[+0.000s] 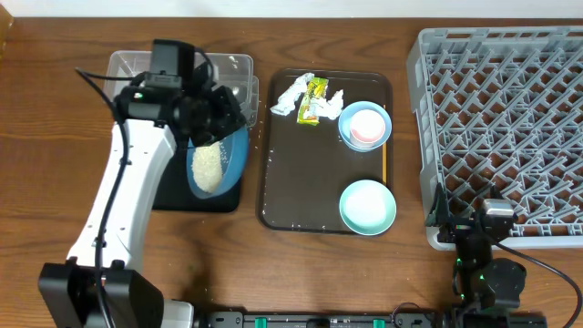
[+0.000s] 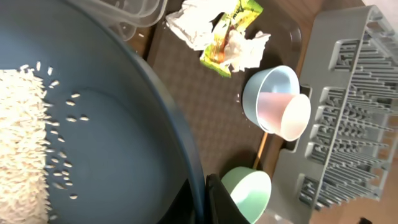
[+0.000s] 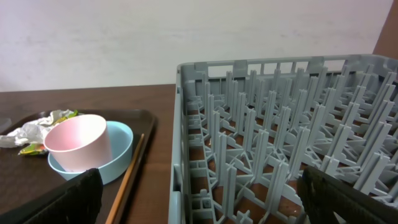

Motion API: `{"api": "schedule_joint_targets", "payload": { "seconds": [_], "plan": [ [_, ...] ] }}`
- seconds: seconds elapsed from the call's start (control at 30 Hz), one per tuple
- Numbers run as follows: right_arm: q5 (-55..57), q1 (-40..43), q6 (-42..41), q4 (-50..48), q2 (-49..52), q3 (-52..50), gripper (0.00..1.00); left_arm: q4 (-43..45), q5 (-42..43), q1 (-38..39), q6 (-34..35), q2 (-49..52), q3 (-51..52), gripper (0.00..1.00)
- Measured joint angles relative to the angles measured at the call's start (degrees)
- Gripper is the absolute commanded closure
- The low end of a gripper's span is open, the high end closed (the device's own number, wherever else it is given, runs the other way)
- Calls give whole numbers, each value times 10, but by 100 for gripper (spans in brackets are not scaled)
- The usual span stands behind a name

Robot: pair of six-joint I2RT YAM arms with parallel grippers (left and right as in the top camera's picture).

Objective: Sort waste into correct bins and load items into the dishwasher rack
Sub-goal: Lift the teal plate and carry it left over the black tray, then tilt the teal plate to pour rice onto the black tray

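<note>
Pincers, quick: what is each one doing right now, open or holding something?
Left pincer: closed on the dark-blue dish at its rim.
Right pincer: open, holding nothing.

On the counter (image 1: 301, 273), the tub (image 1: 232, 68) sits at the far left with the shallow tray (image 1: 173, 196) just in front of it. The round dish (image 1: 232, 159), with rice (image 1: 209, 169) in it, is over that tray. The serving tray (image 1: 301, 173) lies in the middle and the rack (image 1: 501, 128) to its right. On the serving tray, tissue pieces (image 1: 291, 94) and the snack wrapper (image 1: 315, 100) lie at the far left. The far bowl (image 1: 346, 117), holding the cup (image 1: 368, 126), sits at the far right, and the near bowl (image 1: 368, 207) in front of it. The chopsticks (image 1: 385, 169) run along the right edge.
</note>
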State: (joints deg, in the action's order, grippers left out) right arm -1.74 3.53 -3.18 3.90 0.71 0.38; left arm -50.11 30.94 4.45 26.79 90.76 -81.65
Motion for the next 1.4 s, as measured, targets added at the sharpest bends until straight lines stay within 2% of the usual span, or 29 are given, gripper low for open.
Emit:
{"api": "schedule_joint_targets", "payload": {
  "seconds": [0.47, 0.87, 1.0, 1.23, 1.4],
  "plan": [
    [0, 0, 0, 0, 0, 0, 1, -11, 129, -73, -36, 0, 7, 94],
    [0, 0, 0, 0, 0, 0, 1, -38, 254, -153, -94, 0, 16, 94],
    [0, 0, 0, 0, 0, 0, 1, -24, 281, -177, -103, 0, 55, 94],
    [0, 0, 0, 0, 0, 0, 1, 52, 358, -240, -122, 0, 140, 94],
    [0, 0, 0, 0, 0, 0, 1, 56, 414, -278, -149, 0, 161, 94]
  ]
}}
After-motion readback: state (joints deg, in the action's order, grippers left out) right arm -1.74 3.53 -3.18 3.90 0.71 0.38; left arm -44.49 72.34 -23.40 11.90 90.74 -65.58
